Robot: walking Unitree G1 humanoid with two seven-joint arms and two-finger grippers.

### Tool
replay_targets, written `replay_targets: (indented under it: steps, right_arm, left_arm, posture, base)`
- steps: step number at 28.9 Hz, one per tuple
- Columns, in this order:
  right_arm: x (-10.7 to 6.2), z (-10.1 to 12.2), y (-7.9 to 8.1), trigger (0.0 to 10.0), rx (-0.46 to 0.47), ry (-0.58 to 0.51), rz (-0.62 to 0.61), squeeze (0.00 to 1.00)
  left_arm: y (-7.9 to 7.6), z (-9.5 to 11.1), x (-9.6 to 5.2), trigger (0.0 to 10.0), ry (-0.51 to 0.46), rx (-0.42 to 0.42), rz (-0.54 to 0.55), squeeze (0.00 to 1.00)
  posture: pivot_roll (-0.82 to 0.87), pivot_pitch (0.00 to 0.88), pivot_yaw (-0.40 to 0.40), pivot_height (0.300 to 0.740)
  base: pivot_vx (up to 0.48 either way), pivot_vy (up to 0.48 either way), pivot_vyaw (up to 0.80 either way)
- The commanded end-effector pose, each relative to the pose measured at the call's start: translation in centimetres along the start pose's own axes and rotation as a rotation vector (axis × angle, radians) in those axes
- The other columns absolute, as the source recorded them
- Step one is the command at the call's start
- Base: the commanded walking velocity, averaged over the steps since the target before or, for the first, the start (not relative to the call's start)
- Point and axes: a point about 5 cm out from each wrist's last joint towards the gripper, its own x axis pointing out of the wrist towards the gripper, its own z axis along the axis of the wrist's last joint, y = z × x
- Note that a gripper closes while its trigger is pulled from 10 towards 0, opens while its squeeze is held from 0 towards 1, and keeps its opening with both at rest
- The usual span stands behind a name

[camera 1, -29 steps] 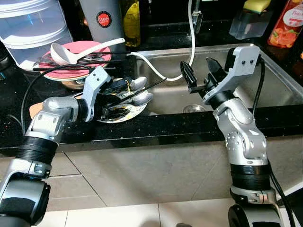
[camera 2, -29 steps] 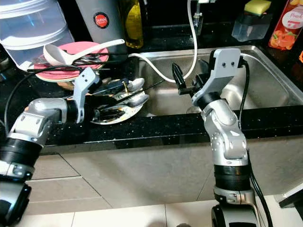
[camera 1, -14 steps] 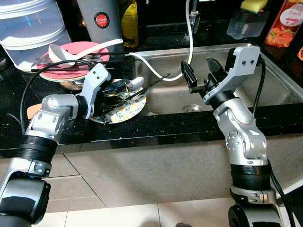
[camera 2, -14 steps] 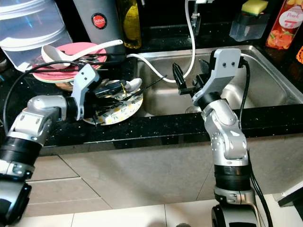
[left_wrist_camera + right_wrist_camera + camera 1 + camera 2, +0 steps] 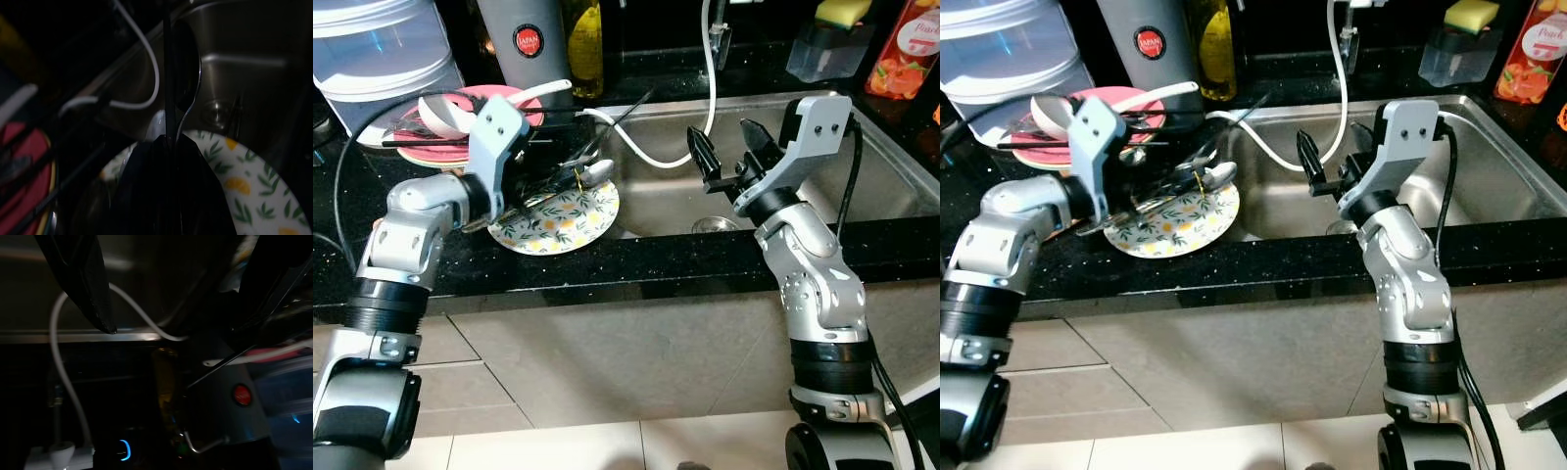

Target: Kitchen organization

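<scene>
Two grippers are raised at the sink edge. The left gripper [image 5: 570, 168] is clamped on a bundle of cutlery [image 5: 585, 168], a metal spoon [image 5: 187, 81] and dark chopsticks [image 5: 625, 113] among it, held just above a floral plate [image 5: 563, 217] lying on the black worktop [image 5: 636, 262] beside the steel sink [image 5: 862, 166]. The right gripper [image 5: 728, 155] hangs over the sink with its fingers spread apart, holding nothing. Behind the plate, a pink plate [image 5: 509, 103] carries a white ladle [image 5: 450, 113].
</scene>
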Motion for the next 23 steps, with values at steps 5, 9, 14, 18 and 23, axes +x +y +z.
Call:
replay_targets:
  steps: [5,9,14,18,23]
  right_arm:
    - [0.5,-0.5,3.3,10.0,0.281,0.016,0.134,0.0]
    - [0.9,-0.9,5.0,10.0,0.403,0.034,0.184,0.0]
    - [1.5,-2.0,7.5,10.0,0.608,0.092,0.243,0.0]
    - [1.6,-2.3,8.3,10.0,0.674,0.11,0.265,0.0]
    - [1.5,-3.0,9.7,10.0,0.673,0.172,0.301,0.0]
  left_arm:
    - [-1.3,1.0,1.0,10.0,-0.064,0.052,-0.024,0.0]
    - [-1.4,1.1,1.5,10.0,-0.072,0.063,-0.014,0.0]
    - [-2.1,1.3,2.7,10.0,-0.092,0.065,-0.019,0.0]
    - [-2.3,1.3,3.3,10.0,-0.094,0.081,0.001,0.0]
    - [-2.7,1.8,4.6,10.0,-0.125,0.08,0.028,0.0]
  posture:
    - [0.01,0.035,0.016,0.74]
    - [0.01,0.033,0.014,0.74]
    - [0.01,0.032,0.012,0.74]
    - [0.01,0.032,0.012,0.74]
    - [0.01,0.032,0.008,0.74]
  base:
    - [0.0,0.0,0.0]
    - [0.0,0.0,0.0]
    - [0.0,0.0,0.0]
    - [0.0,0.0,0.0]
    - [0.0,0.0,0.0]
